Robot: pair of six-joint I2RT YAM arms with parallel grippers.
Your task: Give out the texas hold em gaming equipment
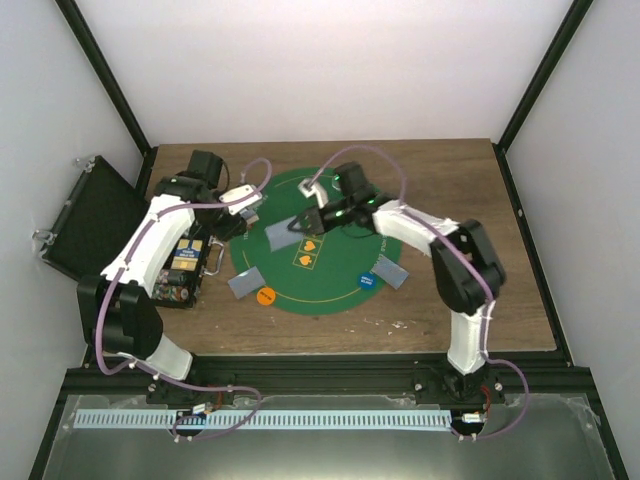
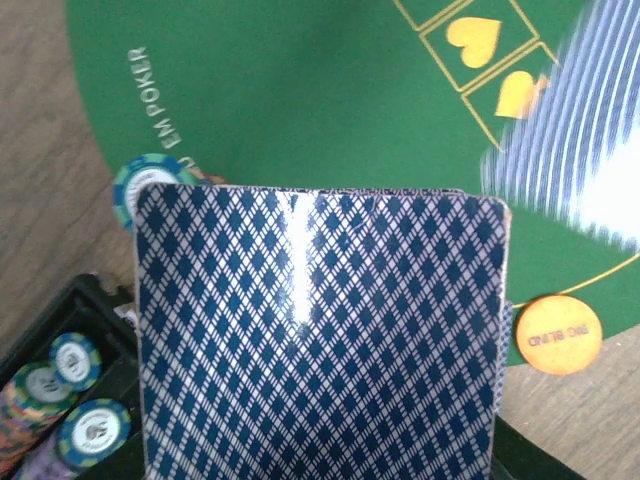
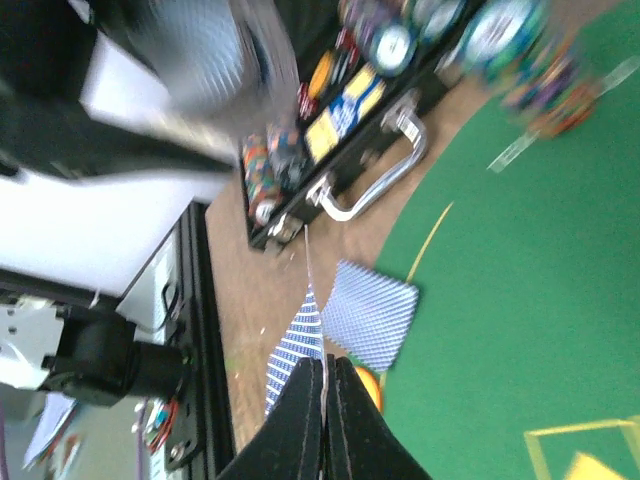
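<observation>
Two grips: left gripper (image 1: 244, 206) clamps the deck (image 2: 320, 330), right gripper (image 3: 323, 368) pinches one card (image 1: 283, 232) by its edge; we risk it slipping.

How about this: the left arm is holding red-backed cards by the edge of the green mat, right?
Not quite. The cards the left arm is holding have blue-patterned backs, not red, as the left wrist view shows. They are indeed by the edge of the green mat.
</observation>
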